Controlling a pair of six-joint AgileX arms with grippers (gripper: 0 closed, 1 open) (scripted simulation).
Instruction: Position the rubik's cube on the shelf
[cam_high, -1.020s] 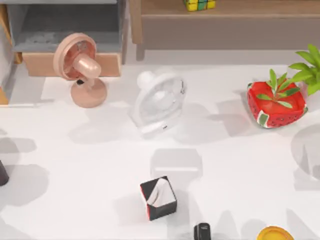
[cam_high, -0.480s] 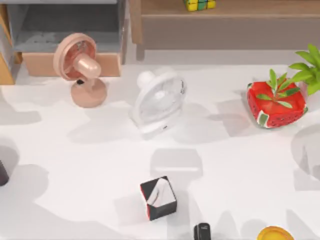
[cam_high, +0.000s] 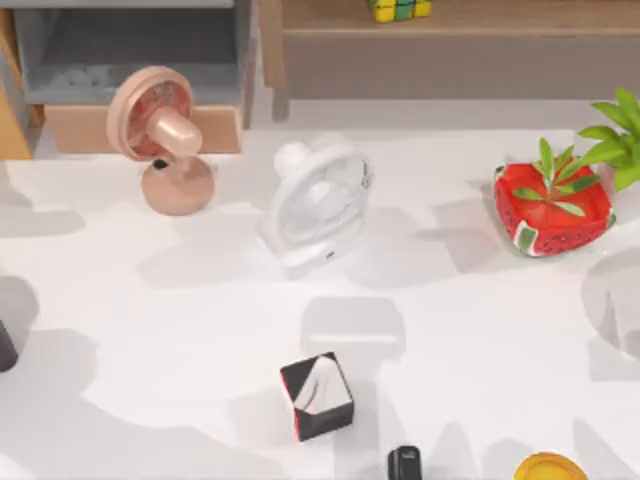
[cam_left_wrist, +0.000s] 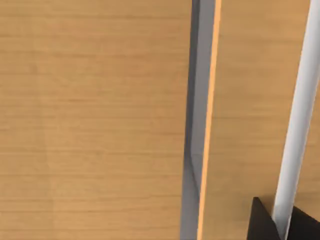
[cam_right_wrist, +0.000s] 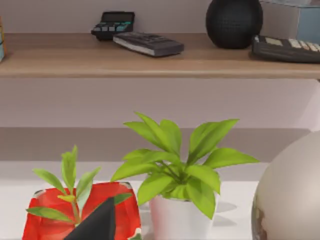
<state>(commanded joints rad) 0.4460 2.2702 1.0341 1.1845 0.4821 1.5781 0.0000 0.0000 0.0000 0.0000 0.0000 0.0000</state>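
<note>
Rubik's cube (cam_high: 399, 9) atop shelf (cam_high: 450, 45), seemingly unlabelled

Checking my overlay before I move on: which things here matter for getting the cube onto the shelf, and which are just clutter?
Job:
- rubik's cube, already resting on the shelf
- shelf

Clutter:
- pink fan
- white fan
- black box
- red watermelon pot
- white-potted plant
- black sphere
- calculator
</note>
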